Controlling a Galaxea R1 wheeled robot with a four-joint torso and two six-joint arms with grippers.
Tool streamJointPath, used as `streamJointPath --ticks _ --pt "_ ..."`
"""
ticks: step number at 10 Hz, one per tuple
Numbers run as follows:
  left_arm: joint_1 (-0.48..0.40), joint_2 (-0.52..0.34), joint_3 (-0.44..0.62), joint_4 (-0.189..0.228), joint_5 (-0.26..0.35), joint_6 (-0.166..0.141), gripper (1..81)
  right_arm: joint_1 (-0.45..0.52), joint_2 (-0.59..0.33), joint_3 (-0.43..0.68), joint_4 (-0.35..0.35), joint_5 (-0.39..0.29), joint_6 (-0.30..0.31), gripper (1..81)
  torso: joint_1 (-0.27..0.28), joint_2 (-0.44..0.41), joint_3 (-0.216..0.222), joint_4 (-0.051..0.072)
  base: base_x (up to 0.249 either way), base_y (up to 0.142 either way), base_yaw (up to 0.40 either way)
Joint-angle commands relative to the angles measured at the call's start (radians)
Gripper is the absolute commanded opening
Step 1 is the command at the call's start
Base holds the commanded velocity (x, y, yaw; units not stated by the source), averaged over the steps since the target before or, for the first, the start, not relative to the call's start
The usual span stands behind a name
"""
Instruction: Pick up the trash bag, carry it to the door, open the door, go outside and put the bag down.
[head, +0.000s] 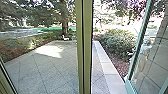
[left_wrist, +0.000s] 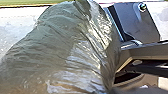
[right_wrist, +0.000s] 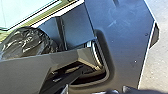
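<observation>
- Beside the robot's dark plate, a shiny, bulging trash bag
- Cannot tell if either gripper is pinching it
- Driving too near the upright post could snag and tear it
- The open glass door, swinging back, might pin it short of the paving outside

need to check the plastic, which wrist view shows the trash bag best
The left wrist view: the trash bag bulges large there, its shiny creases plain. The right wrist view shows a smaller, dark rounded part, partly behind the robot's jointed bar.
</observation>
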Motion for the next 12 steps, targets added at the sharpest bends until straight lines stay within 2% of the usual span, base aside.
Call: streamJointPath --ticks 1,12 --pt "-0.047 -0.001 -0.001 0.010 0.061 0.001 1.0 0.035 0.016 0.013 -0.012 -0.058 -0.008 81.1 0.000 0.000 0.000 0.000 0.000 -0.099 0.000" --pt "-0.045 -0.001 -0.001 0.010 0.061 0.002 1.0 0.032 0.016 0.011 -0.011 -0.057 -0.008 81.1 0.000 -0.001 0.000 0.000 0.000 -0.122 0.000"
